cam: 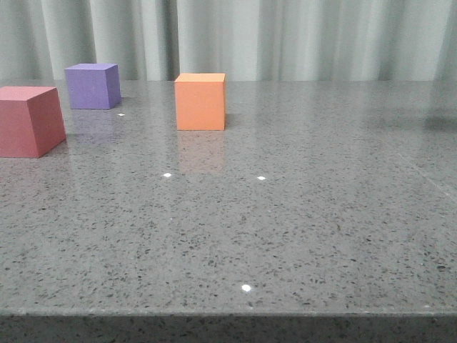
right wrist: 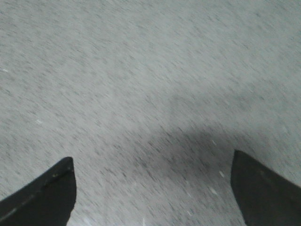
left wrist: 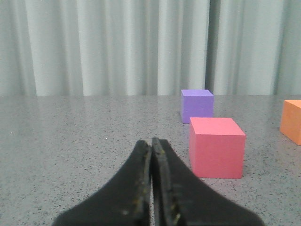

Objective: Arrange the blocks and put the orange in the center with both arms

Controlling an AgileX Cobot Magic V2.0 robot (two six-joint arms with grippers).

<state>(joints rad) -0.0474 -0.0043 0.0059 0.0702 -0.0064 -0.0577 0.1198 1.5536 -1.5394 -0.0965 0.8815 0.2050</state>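
The orange cube (cam: 201, 101) stands on the grey table toward the back, left of middle. The purple cube (cam: 93, 86) sits further back left. The pinkish-red cube (cam: 28, 121) is at the left edge, nearest of the three. No gripper shows in the front view. In the left wrist view my left gripper (left wrist: 152, 143) is shut and empty, low over the table, with the pinkish-red cube (left wrist: 217, 147) just ahead to one side, the purple cube (left wrist: 197, 105) behind it and the orange cube (left wrist: 292, 121) at the frame edge. My right gripper (right wrist: 153, 162) is open over bare table, blurred.
The grey speckled table (cam: 300, 214) ends at a front edge along the bottom of the front view. A pale pleated curtain (cam: 285, 36) hangs behind the table.
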